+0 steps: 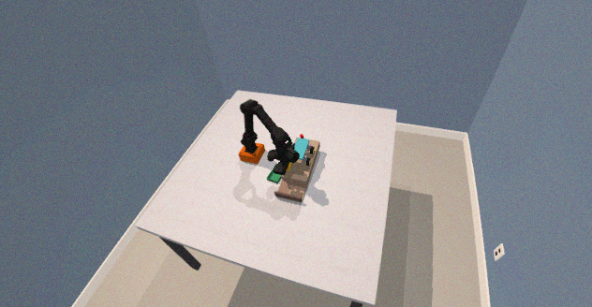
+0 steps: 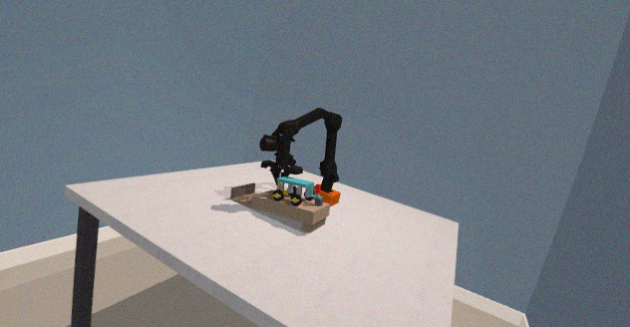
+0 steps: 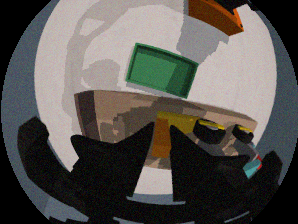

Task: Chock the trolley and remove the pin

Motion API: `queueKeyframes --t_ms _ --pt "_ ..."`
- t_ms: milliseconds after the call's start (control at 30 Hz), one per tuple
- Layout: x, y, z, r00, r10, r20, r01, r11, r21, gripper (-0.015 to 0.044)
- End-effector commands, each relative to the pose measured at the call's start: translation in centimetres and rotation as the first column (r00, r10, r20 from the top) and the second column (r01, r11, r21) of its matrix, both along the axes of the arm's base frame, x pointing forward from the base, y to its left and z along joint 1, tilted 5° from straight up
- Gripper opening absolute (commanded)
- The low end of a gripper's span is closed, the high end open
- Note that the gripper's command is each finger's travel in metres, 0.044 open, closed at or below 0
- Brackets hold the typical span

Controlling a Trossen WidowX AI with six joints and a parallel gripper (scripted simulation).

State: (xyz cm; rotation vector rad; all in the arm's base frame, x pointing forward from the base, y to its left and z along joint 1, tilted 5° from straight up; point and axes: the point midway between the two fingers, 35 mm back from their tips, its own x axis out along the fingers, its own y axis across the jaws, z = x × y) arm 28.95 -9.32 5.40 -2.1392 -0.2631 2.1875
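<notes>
The wooden ramp (image 1: pixel 292 186) (image 2: pixel 289 210) (image 3: pixel 107 112) carries the cyan trolley (image 1: pixel 301 146) (image 2: pixel 296 183) (image 3: pixel 253 164). The red-headed stop pin (image 1: pixel 302 136) stands at its uphill end. The yellow chock (image 1: pixel 290 165) (image 3: pixel 181 121) sits on the ramp just downhill of a black wheel (image 3: pixel 213 135); whether they touch is not clear. My gripper (image 1: pixel 281 167) (image 2: pixel 275 171) (image 3: pixel 161 127) is low over the chock. Its fingers stand slightly apart, with the orange handle (image 3: pixel 160 141) between them. The green tray (image 1: pixel 273 176) (image 3: pixel 160 70) lies on the table beside the ramp and holds nothing.
The arm's orange base (image 1: pixel 251 153) (image 2: pixel 330 197) (image 3: pixel 213 6) stands just beyond the tray. A low end wall (image 2: pixel 243 189) closes the ramp's downhill end. The white table (image 1: pixel 328 236) drops off on every side.
</notes>
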Motion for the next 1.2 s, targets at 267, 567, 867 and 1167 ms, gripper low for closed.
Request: queueKeyframes --t_ms 267,567,867,1167 --pt "0.0 -0.3 1.7 1.000 0.000 0.004 0.000 1.000 0.006 0.0190" --pt "-0.2 -0.8 3.9 1.000 0.000 0.005 0.000 1.000 0.007 0.0190" --pt "0.1 -1.1 5.9 1.000 0.000 0.005 0.000 1.000 0.006 0.0190" --pt "0.2 -0.4 5.8 0.996 0.091 0.026 -0.091 0.996 -0.011 0.0190"
